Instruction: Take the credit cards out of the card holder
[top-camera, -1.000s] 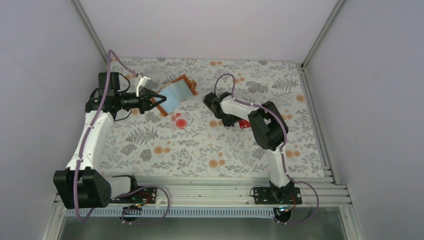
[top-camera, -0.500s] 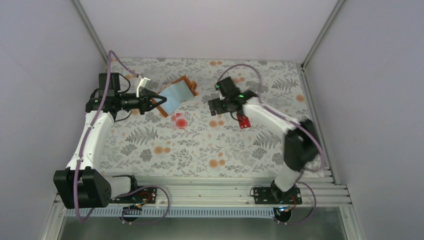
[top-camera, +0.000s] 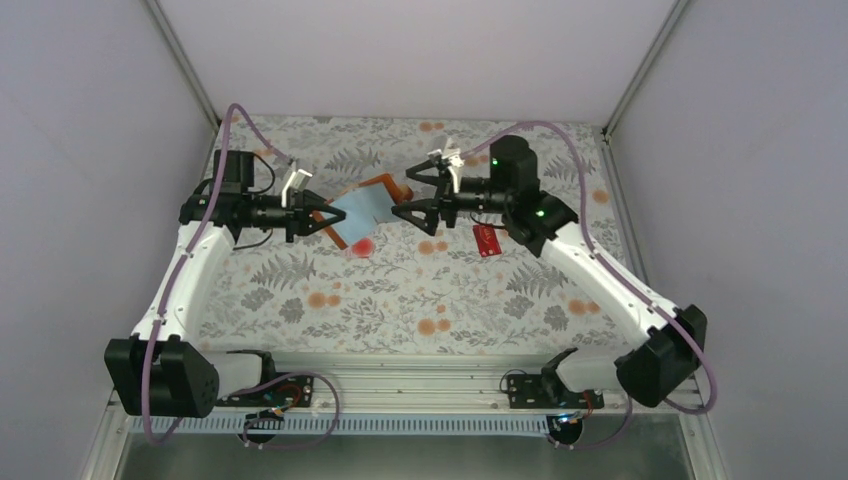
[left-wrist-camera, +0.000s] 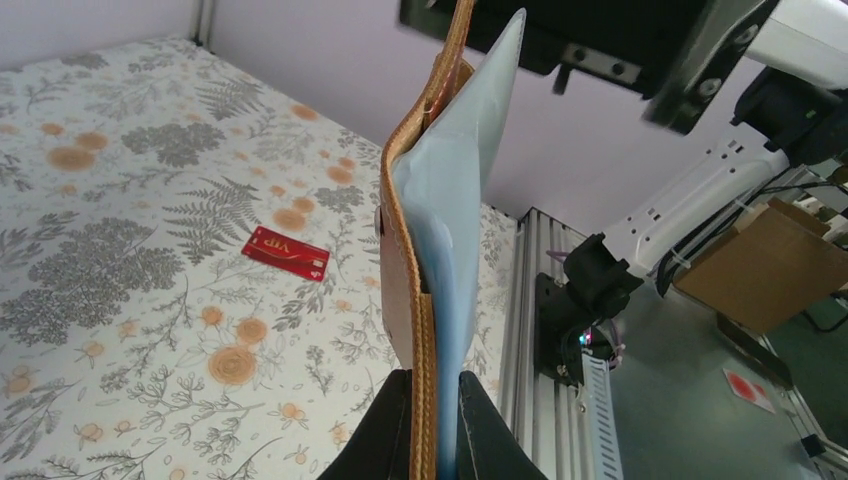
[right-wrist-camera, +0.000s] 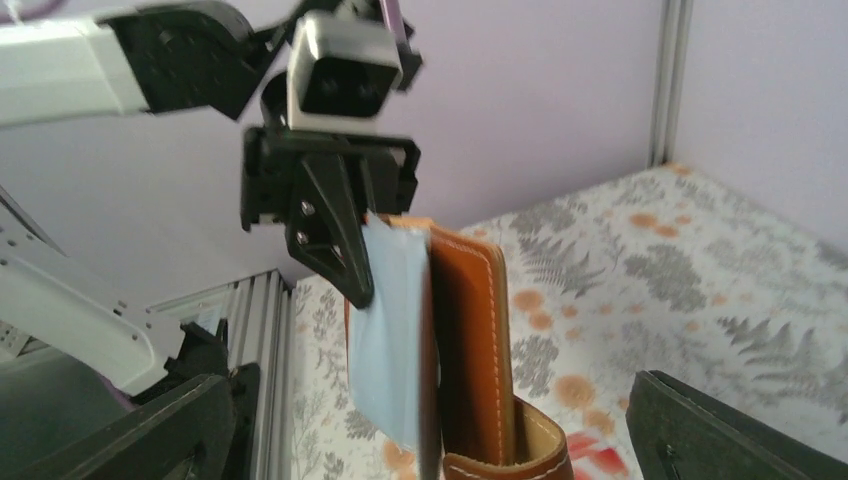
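The brown leather card holder (top-camera: 362, 203) hangs above the table, and my left gripper (top-camera: 334, 222) is shut on its lower edge. In the left wrist view the holder (left-wrist-camera: 408, 250) stands upright between the black fingers (left-wrist-camera: 395, 430), its grey-blue sleeves (left-wrist-camera: 462, 190) fanning right. My right gripper (top-camera: 410, 194) is open, facing the holder's far end, with its jaws on either side and not touching. In the right wrist view the holder (right-wrist-camera: 475, 340) sits between the wide-open fingers (right-wrist-camera: 720, 430). A solid red credit card (top-camera: 488, 241) lies on the table. A pale red-blotched credit card (top-camera: 360, 245) lies below the holder.
The floral tablecloth (top-camera: 420, 290) covers the table. Grey walls (top-camera: 90, 150) close in the left, back and right sides. The aluminium rail (top-camera: 420, 375) with both arm bases runs along the near edge. The left arm's camera housing (right-wrist-camera: 345, 75) faces the right wrist.
The right arm rose from beside the red card on the table and swung round to face the holder, its jaws opening wide. The left arm shifted the holder slightly right.
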